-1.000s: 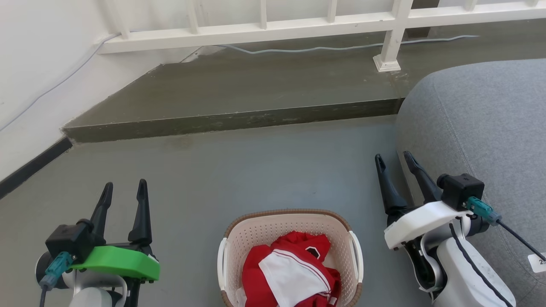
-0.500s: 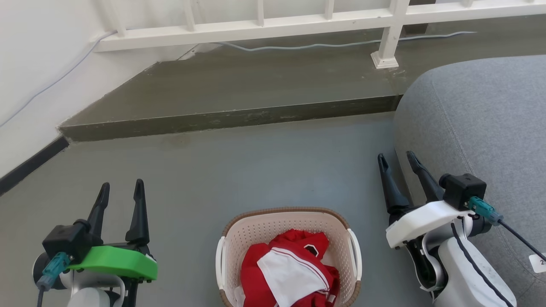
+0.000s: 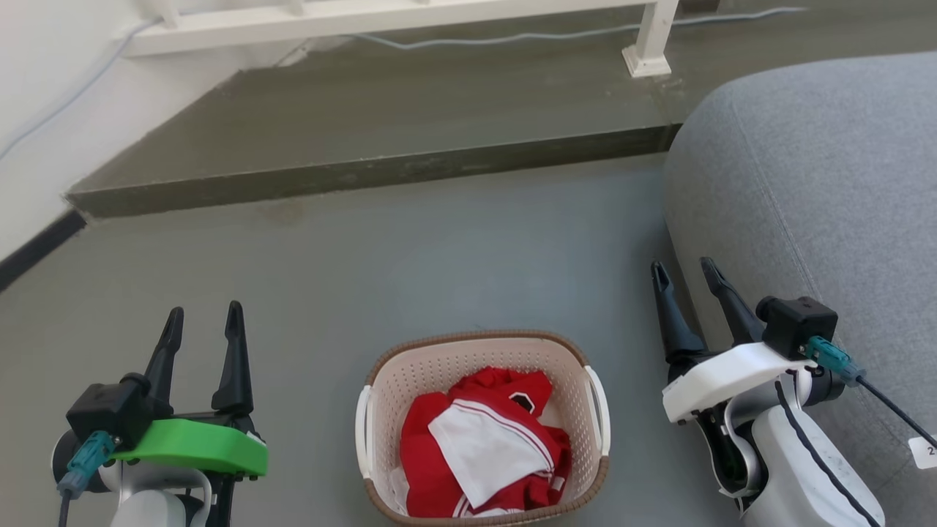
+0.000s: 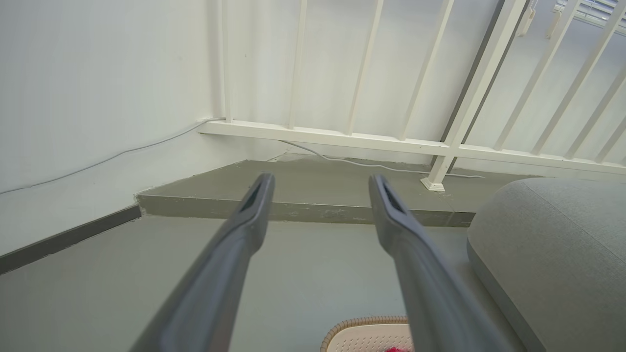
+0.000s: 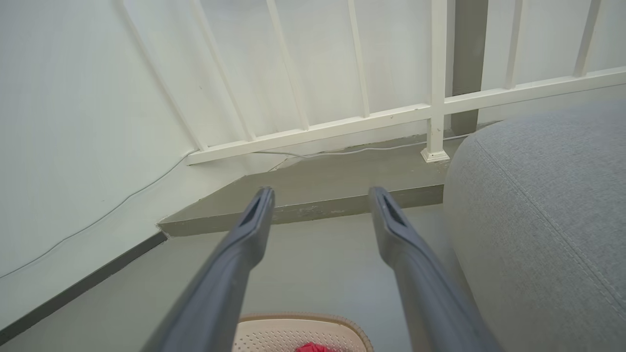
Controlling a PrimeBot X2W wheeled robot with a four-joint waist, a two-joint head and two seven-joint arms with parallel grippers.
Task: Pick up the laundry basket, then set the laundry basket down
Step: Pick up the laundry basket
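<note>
1. My left gripper [image 3: 205, 311] sits at the near left. Its two long dark fingers are spread apart with nothing between them, and a green plastic cover [image 3: 190, 448] caps the wrist.
2. My right gripper [image 3: 682, 265] sits at the near right under a white plastic cover [image 3: 725, 377], its fingers also spread and empty. Its outer finger is just beside the edge of the large grey fabric cushion [image 3: 805, 183]; I cannot tell whether they touch.
3. The small cream perforated plastic laundry basket [image 3: 454, 364], with its brown woven-look rim, stands upright on the smooth grey floor [image 3: 439, 249]. It is close in front of me, between my two grippers and apart from both.
4. Its white side handles, one on the left [image 3: 361, 432] and one on the right [image 3: 602, 417], are free.
5. A crumpled red and white garment [image 3: 483, 446] lies inside it, below the rim.
6. In the left wrist view, my left gripper [image 4: 321, 179] points at the floor and the step, and a corner of the laundry basket [image 4: 367, 337] shows at the bottom edge beside one finger.
7. In the right wrist view, my right gripper [image 5: 321, 191] frames bare floor, and the far rim of the laundry basket [image 5: 283, 335] sits low between the fingers.
8. Far from me is a low dark concrete step [image 3: 366, 172], with a white railing [image 3: 366, 18] and a pale cable [image 3: 512, 36] on it.
9. A white wall [image 3: 29, 110] with a dark skirting strip [image 3: 36, 245] closes the left side.
</note>
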